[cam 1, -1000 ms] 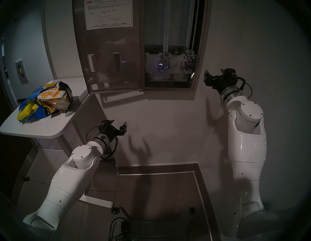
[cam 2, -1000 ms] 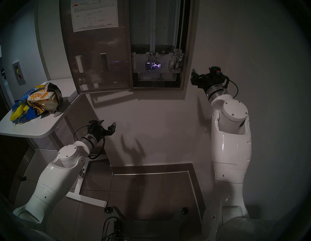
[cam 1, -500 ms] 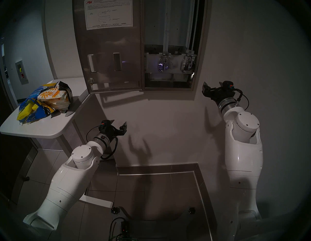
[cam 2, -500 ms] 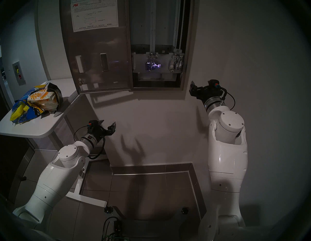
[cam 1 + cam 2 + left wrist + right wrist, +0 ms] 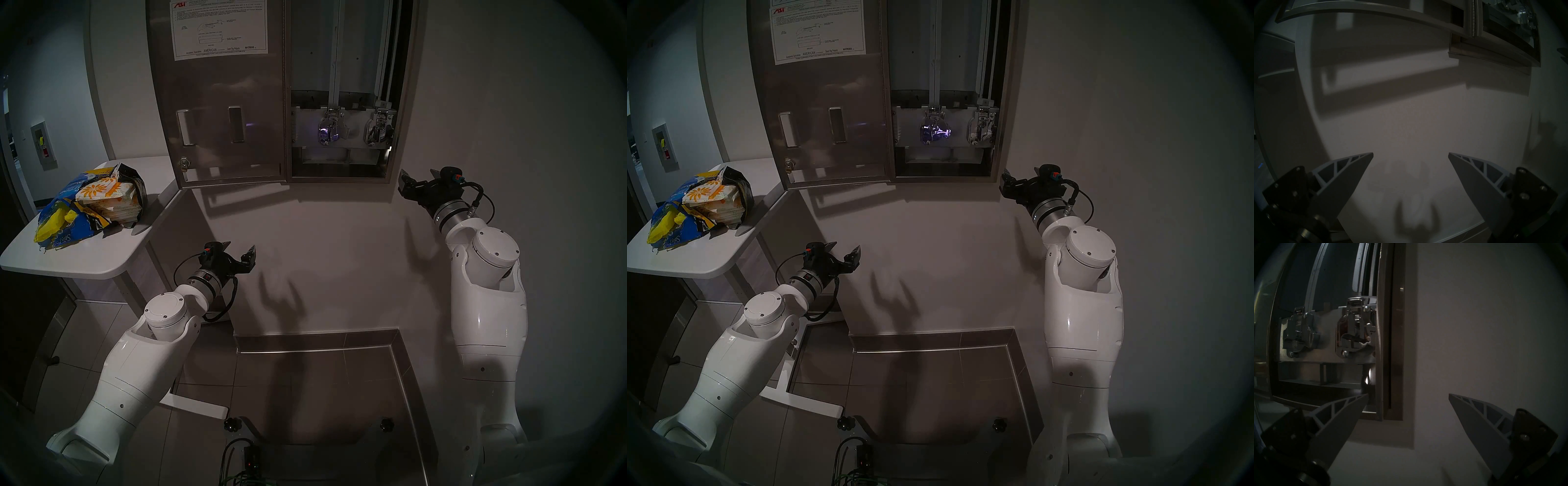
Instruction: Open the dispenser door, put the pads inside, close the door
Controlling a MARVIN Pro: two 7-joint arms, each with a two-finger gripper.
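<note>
The dispenser [image 5: 339, 91] hangs on the wall with its chutes and two chrome levers [image 5: 1356, 331] exposed. The dispenser door [image 5: 220, 101] is swung wide open to the left, its white instruction sheet facing me. The pads [image 5: 101, 193], white with orange flowers, lie stacked in a torn blue-and-yellow bag [image 5: 64, 234] on the white table [image 5: 84, 261]. My left gripper [image 5: 239, 247] [image 5: 1410, 153] is open and empty, low by the wall under the door. My right gripper [image 5: 420, 176] [image 5: 1408, 394] is open and empty, just off the cabinet's lower right corner.
The table's corner reaches under the open door. A tiled floor, a dark baseboard and a metal threshold strip [image 5: 407, 390] lie below. Cables and two black knobs [image 5: 232, 424] sit at my base. Bare wall spreads between the two arms.
The right arm has come down and a little left, from lever height beside the cabinet to its lower right corner. The left arm has not moved.
</note>
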